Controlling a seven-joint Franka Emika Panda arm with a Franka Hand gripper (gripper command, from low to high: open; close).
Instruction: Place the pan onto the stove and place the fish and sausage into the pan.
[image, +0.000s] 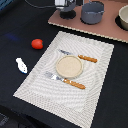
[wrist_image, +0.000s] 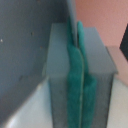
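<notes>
Closest to your wrist camera are the gripper's green pads (wrist_image: 80, 85), pressed together with no gap showing; a thin grey-blue strip (wrist_image: 74, 22) runs out from between them, so you appear to be clamped on the pan's handle, though the blur leaves some doubt.

In the exterior view the gripper (image: 64, 7) sits at the stove (image: 107, 31), with the pan (image: 92, 12) just beside it, resting on the pinkish board. The pan is a small round grey-blue saucepan, upright, with nothing visible inside it.

The sausage (image: 37, 44), a red-orange lump, and the fish (image: 21, 65), a flat white toy with dark marks, both lie well away from the gripper on the dark table (image: 15, 25), beyond the edge of the striped placemat (image: 95, 85).

Watch these risks:
- Pulling away before you release fully could drag or tip the pan by its thin handle.
- The roundish sausage may roll if you close off-centre.
- The fish lies flat, so your pads may skid over it.
- Carrying across the placemat, you could clip the plate (image: 69, 66) and cutlery.
</notes>
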